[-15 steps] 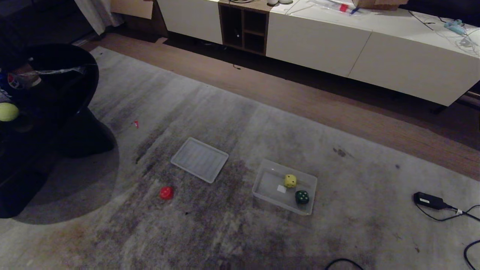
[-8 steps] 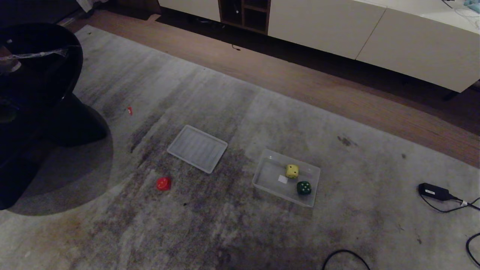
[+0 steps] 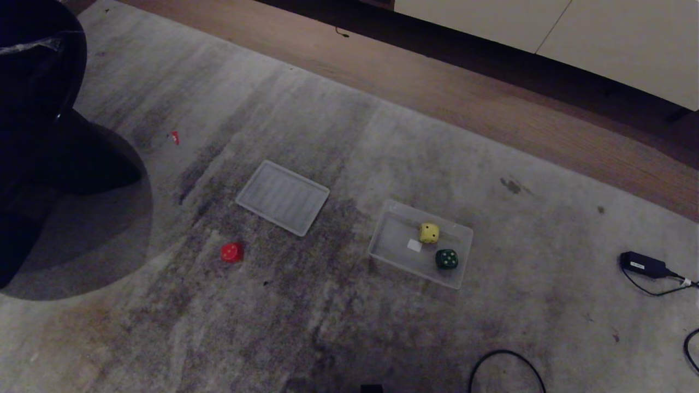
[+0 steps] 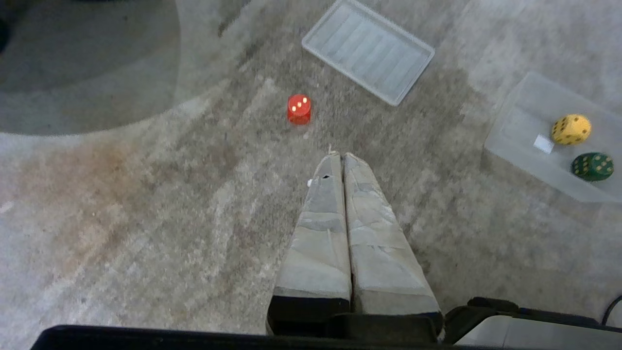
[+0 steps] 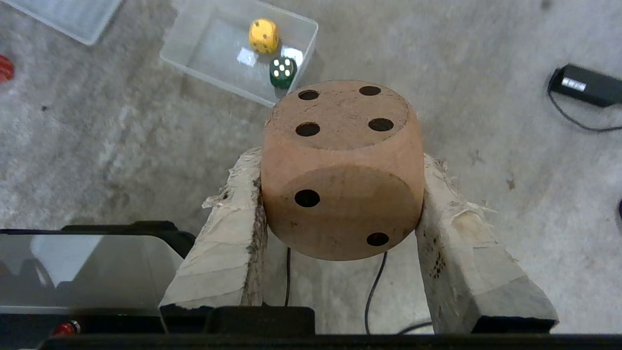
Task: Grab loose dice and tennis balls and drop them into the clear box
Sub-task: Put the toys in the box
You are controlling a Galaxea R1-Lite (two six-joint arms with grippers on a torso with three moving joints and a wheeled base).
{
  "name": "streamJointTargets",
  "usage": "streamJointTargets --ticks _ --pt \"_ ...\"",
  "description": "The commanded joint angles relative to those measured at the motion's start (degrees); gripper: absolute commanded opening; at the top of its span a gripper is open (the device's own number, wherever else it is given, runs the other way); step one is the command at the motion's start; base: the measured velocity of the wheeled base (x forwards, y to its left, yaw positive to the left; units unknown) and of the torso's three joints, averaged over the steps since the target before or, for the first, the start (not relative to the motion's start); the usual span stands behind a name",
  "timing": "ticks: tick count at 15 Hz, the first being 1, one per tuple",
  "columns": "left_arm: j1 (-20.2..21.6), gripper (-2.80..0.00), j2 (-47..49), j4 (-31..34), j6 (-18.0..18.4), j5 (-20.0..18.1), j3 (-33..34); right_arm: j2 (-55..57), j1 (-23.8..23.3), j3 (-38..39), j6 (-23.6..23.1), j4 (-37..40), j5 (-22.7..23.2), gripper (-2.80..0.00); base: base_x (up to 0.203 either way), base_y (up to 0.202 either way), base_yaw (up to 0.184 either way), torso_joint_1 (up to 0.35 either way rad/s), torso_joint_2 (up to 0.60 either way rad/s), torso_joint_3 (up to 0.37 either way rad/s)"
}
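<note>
The clear box (image 3: 391, 250) sits on the grey rug right of centre, with a yellow die (image 3: 428, 233) and a dark green die (image 3: 446, 258) inside it. A red die (image 3: 231, 252) lies loose on the rug to the left. My right gripper (image 5: 340, 163) is shut on a tan die (image 5: 342, 165), held above the rug on the near side of the box (image 5: 209, 48). My left gripper (image 4: 340, 156) is shut and empty, and the red die (image 4: 299, 108) lies a little beyond its tips. No tennis balls are in view. Neither gripper shows in the head view.
A flat ribbed translucent panel (image 3: 282, 197) lies left of the box. Dark round furniture (image 3: 33, 109) stands at the far left. A black power adapter (image 3: 643, 265) and cables (image 3: 505, 365) lie at the right and near edge. A white cabinet (image 3: 600, 38) lines the back.
The head camera has tilted down, so the whole scene has slid up in the picture. The cabinet top and a tennis ball on the dark furniture have left the view. No object has moved.
</note>
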Motion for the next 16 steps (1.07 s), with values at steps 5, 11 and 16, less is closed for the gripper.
streamJointTargets --ticks 5,11,16 --pt "0.02 -2.80 0.09 0.01 -0.07 0.04 0.09 0.07 -0.03 0.00 0.02 0.05 0.04 -2.80 0.000 0.000 0.000 0.003 0.00 -0.200" --pt "-0.01 -2.80 0.09 0.01 0.27 0.04 0.09 0.07 -0.03 0.00 0.02 0.05 0.04 -2.80 0.000 0.000 0.000 0.002 0.00 -0.199" --pt "-0.01 -2.80 0.09 0.09 0.28 -0.05 0.09 0.07 -0.03 0.00 0.02 0.05 0.04 -2.80 0.000 0.000 0.000 0.003 0.00 -0.195"
